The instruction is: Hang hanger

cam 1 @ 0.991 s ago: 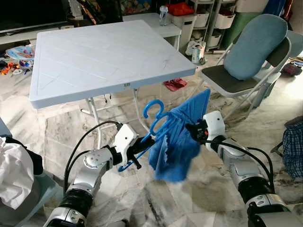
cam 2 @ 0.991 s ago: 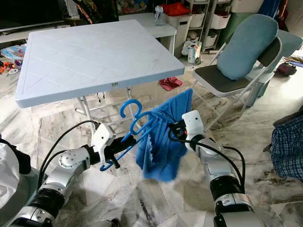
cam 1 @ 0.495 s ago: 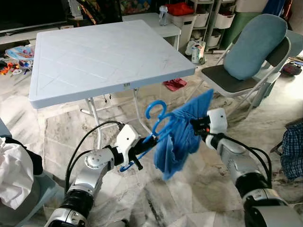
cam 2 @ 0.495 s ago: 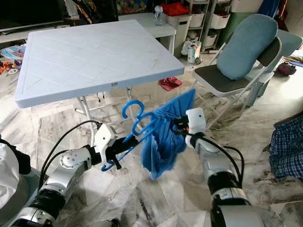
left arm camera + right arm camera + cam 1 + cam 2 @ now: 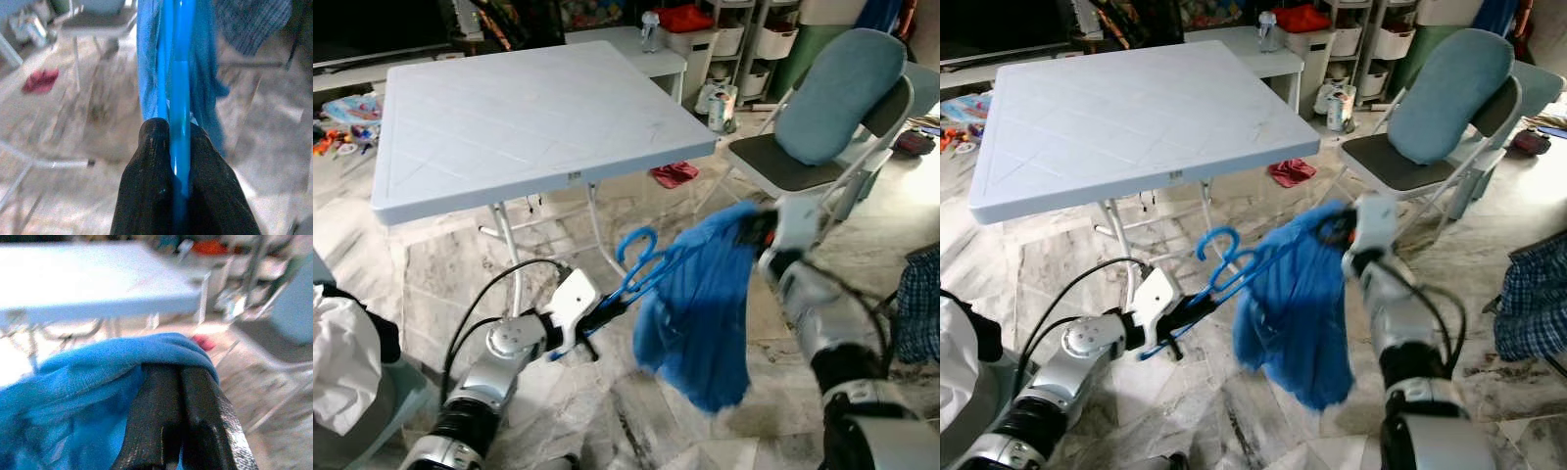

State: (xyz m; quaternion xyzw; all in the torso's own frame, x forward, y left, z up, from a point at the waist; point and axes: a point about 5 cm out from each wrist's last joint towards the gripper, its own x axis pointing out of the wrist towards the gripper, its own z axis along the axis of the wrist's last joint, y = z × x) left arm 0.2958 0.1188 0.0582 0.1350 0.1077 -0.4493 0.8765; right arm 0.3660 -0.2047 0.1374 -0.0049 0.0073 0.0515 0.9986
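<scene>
Left pincer (image 5: 597, 328) clamps blue hanger (image 5: 641, 266) low, long axis running up-right toward right pincer (image 5: 756, 233), pinched on blue cloth (image 5: 700, 313) draped between them.

Before us stands a pale blue folding table (image 5: 529, 108) on thin metal legs, its square top scored with diagonal lines. Under it and around it we see a marble floor (image 5: 431, 259) with grey veining. On that floor we make out a crumpled red cloth (image 5: 675, 174) by the table's near right corner, beside a grey folding chair (image 5: 808, 166) that stands there.
</scene>
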